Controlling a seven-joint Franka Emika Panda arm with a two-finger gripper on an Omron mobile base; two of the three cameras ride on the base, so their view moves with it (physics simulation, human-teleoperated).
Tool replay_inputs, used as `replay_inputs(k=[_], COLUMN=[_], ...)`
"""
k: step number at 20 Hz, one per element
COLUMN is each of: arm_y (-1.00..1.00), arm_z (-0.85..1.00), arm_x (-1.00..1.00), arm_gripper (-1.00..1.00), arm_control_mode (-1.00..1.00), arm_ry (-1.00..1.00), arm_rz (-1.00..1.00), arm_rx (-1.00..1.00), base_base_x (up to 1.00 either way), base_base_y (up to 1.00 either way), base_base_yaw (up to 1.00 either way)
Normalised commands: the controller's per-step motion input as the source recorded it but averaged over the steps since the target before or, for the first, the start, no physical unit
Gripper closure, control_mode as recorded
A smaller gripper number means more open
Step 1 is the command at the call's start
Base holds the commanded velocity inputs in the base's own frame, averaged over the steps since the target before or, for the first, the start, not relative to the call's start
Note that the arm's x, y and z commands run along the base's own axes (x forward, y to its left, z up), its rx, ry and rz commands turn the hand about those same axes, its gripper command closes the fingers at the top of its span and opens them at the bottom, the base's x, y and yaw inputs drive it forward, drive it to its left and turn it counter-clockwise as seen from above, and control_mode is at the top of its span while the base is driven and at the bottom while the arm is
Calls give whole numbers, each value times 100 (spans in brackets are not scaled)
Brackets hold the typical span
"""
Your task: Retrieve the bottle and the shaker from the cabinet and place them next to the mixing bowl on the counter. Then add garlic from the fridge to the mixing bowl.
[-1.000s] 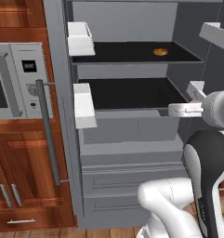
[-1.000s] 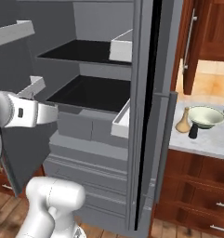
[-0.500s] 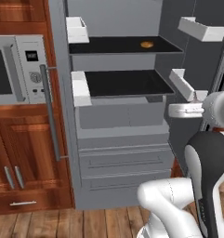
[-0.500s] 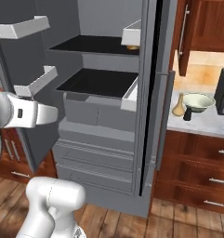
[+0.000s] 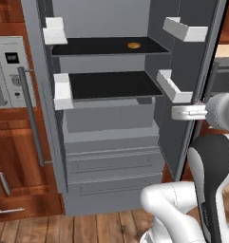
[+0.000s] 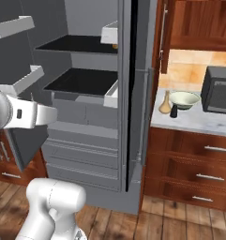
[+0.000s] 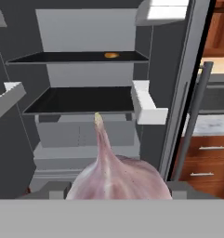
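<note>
In the hand view a pale, pinkish garlic [image 7: 117, 174] bulb with a pointed tip sits between my fingers, and my gripper [image 7: 115, 191] is shut on it. The hand [image 5: 182, 112] hovers in front of the open fridge [image 5: 111, 123], level with its lower shelf. From the right, the gripper [image 6: 52, 115] points toward the fridge [image 6: 86, 117] interior. On the counter [image 6: 199, 124] to the right stands the cream-green mixing bowl [image 6: 185, 99]. The tan bottle [image 6: 165, 103] and the black shaker [image 6: 174, 111] stand close beside it on its left. The wood cabinet [image 6: 199, 23] hangs above the counter.
A small orange item [image 5: 133, 45] lies on the fridge's upper shelf. White door bins [image 5: 175, 88] jut out from the open fridge door near my hand. A black microwave [image 6: 219, 89] sits on the counter right of the bowl. A built-in oven panel [image 5: 9, 71] is left of the fridge.
The whole picture has shifted: the base has moved, so the fridge looks farther off and more of the counter with the bowl shows. The arm keeps its pose.
</note>
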Motion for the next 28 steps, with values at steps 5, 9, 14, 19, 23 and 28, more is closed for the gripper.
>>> replay_inputs(k=[5, 9, 14, 19, 23, 28], arm_y=[0, 0, 0, 0, 0, 0], arm_z=[0, 0, 0, 0, 0, 0], arm_x=[0, 0, 0, 0, 0, 0], arm_gripper=[100, 100, 100, 100, 100, 100], arm_control_mode=[100, 100, 100, 100, 100, 100], arm_ry=[0, 0, 0, 0, 0, 0], arm_rz=[0, 0, 0, 0, 0, 0], arm_rx=[0, 0, 0, 0, 0, 0], base_base_x=[0, 0, 2, 9, 19, 31], base_base_y=[-59, -58, -54, -53, -51, -49], base_base_yaw=[-2, 0, 0, 0, 0, 0])
